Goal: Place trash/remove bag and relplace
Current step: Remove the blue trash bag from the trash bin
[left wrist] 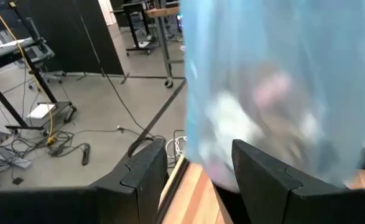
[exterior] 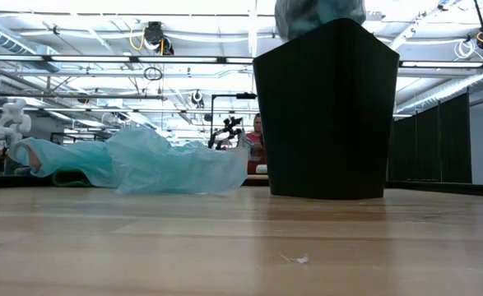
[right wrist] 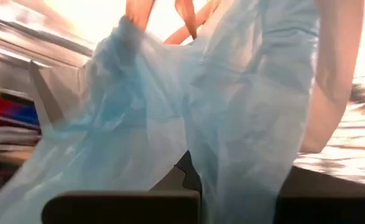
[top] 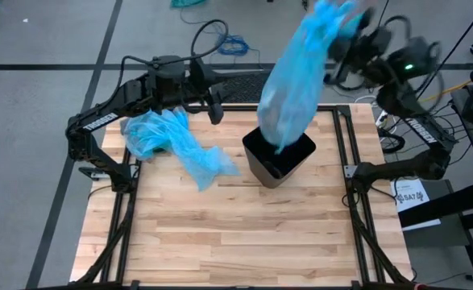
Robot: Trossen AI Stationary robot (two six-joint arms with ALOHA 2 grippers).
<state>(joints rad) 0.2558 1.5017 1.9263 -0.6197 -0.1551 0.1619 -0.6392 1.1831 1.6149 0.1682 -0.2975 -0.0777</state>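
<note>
My right gripper (top: pixel 342 18): it is up high, past the far side of the bin, and it is squeezed shut on the top of the full bag

Full bag (top: pixel 296 76): it is light blue and see-through; it hangs down from my right gripper, and its bottom end is at the mouth of the bin, so it is not all the way out

Trash (left wrist: pixel 257 118): white lumps and a pink bit show through the thin blue skin of the full bag in my left wrist view; it is all blurry, so I cannot count the bits

Bin (top: pixel 278 157): it is black and stands upright on the table, near the far edge and a bit to my right of the middle; in the low view the lower part of the full bag shows over its rim

My left gripper (top: pixel 213 101): it is near the far edge of the table, on my left of the bin, and it points at the full bag; its two fingers are part open and have nothing in them

My left fingers (left wrist: pixel 146 171): they are dark, and the full bag is just past them; I cannot tell if they touch it

Spare bag (top: pixel 176 141): it is blue too; it lies flat and crumpled on the table to my left of the bin, not touching it

Table (top: pixel 244 234): light wood, and the near part is bare

Person (exterior: pixel 256 141): far back in the room, wearing red
</note>
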